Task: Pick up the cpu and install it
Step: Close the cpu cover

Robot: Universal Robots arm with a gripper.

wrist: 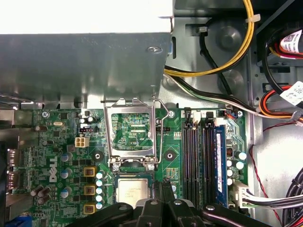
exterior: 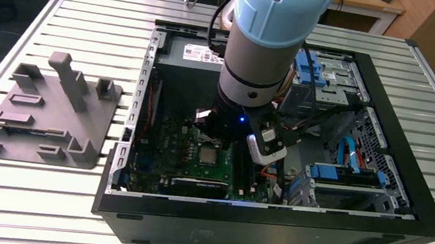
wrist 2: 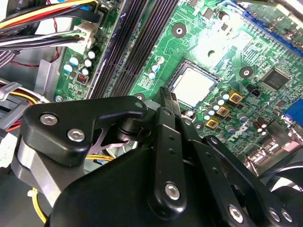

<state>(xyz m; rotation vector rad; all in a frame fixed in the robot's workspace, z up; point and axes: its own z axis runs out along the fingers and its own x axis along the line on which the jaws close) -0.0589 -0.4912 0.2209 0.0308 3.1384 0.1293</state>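
**Gripper point(wrist: 164, 184) closed; cpu point(wrist: 133, 188) on motherboard point(wrist: 52, 142)**

The gripper is closed, with nothing held between its fingertips. The cpu is seated flat on the motherboard, just beside the fingertips and below them. The retention frame point(wrist: 132, 135) is raised open beyond the cpu.

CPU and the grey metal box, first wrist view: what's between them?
The swung-open silvery metal socket frame lies between the silvery-grey square cpu and the grey metal box, seen in the first wrist view.
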